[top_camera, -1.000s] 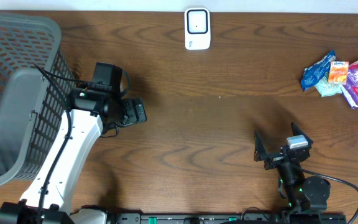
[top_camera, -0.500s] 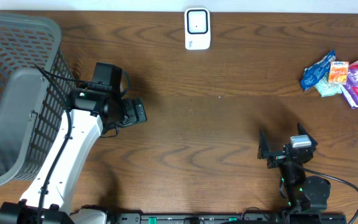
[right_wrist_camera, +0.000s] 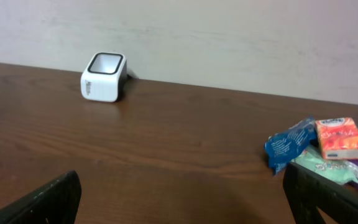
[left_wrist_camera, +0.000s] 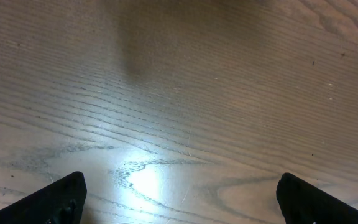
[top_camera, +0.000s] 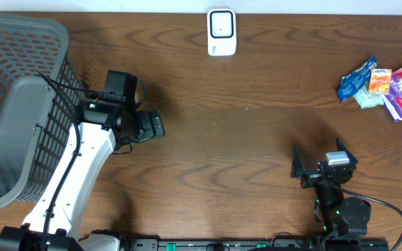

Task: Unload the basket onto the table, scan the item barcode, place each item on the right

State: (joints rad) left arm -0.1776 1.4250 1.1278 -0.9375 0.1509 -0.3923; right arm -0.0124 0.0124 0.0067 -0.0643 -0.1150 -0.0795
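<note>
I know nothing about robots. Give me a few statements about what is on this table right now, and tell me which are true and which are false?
1. The left gripper and the right gripper are both open and hold nothing. True.
2. The white scanner stands at the far edge of the table. True.
3. The packets lie inside the grey basket. False: they lie in a heap on the table's right side, and the basket stands at the left.
4. The right gripper is touching the packets. False: it is well apart from them, near the front edge.
</note>
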